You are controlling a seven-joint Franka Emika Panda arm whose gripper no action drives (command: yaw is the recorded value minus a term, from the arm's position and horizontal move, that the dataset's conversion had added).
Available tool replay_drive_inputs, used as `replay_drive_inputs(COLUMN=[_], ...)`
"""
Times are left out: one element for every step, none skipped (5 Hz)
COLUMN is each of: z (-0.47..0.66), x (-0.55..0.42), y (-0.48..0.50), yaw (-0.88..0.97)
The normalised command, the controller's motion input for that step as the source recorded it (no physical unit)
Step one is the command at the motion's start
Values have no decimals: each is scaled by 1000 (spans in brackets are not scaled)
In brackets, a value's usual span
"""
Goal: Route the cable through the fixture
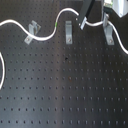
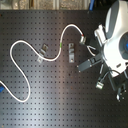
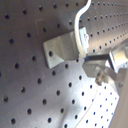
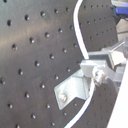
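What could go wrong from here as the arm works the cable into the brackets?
1. The cable lies in loose curves across the board, so pulling one end could drag it off the left bracket it rests against.
2. The gripper sits close to the middle bracket in the first exterior view; a small misjudged move could knock it.
3. Whether the fingers actually hold the cable cannot be told, so it may slip.

Black perforated breadboard table (image 2: 45, 95) with regular rows of small holes filling both exterior views, matte dark surface with soft pale glare in the wrist views, cluttered strip beyond its far edge
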Motion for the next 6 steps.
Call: replay_drive_inputs(z=[-2, -3, -4, 82, 183, 360], x=[-144, -135, -124, -122, -133, -114], y=[73, 116, 216, 204, 59, -3], yaw=[-111, -74, -83, -51, -3, 0])
